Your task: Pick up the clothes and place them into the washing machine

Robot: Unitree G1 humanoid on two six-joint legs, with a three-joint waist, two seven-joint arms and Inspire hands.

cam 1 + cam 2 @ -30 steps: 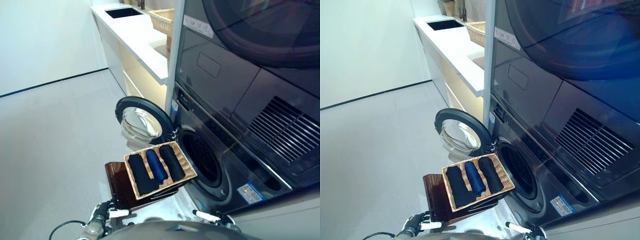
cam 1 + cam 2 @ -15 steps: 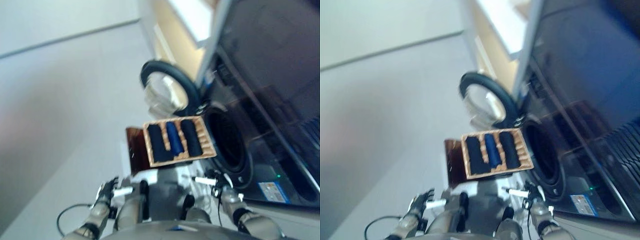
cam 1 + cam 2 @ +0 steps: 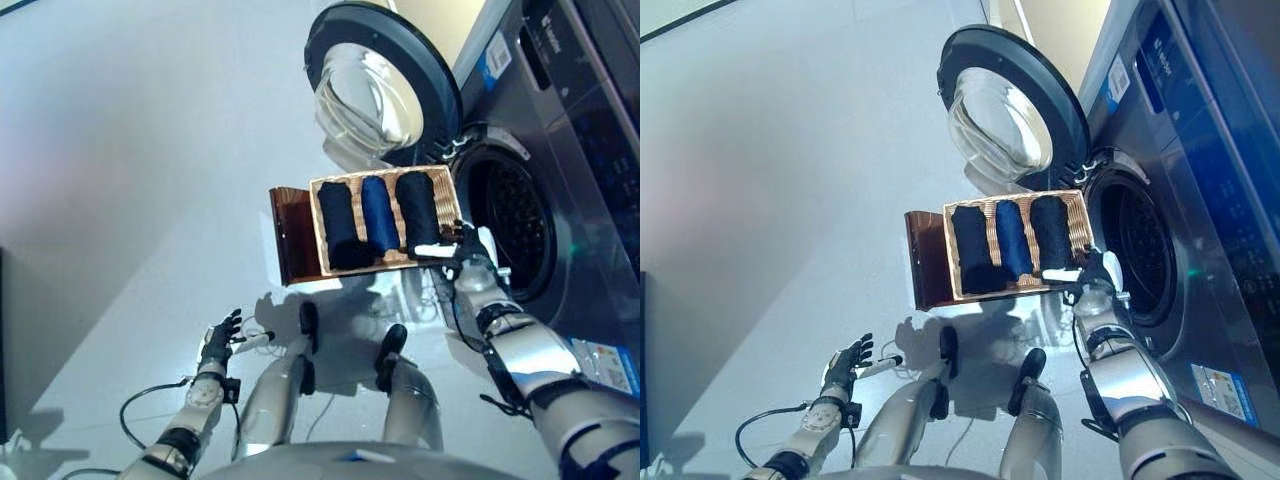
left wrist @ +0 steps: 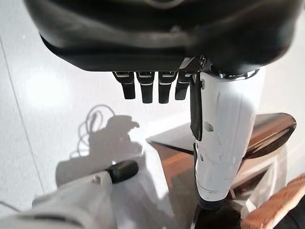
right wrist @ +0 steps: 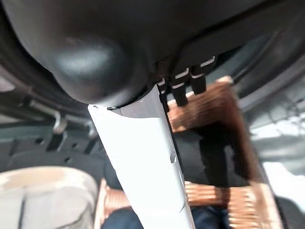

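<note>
Since a second ago the right hand (image 3: 462,250), fingers relaxed and empty, has reached the basket (image 3: 325,232) at its 4 o'clock corner beside the rolled clothes (image 3: 378,214), ready to grasp, while the left hand (image 3: 216,342) hangs open.

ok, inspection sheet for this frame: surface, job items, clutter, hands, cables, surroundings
Surface: brown stool on a pale floor, carrying the basket.
Job's things: three rolled clothes in the basket, two dark, one blue; washer door open, drum looks empty.
Clutter: nothing seen.
Hands: right hand at the basket's near corner, open, holding nothing; left hand low over the floor, open, empty.
Cables: a black cable loops out from the left forearm.
Surroundings: washing machine at the right, pale cabinet behind its open door.
</note>
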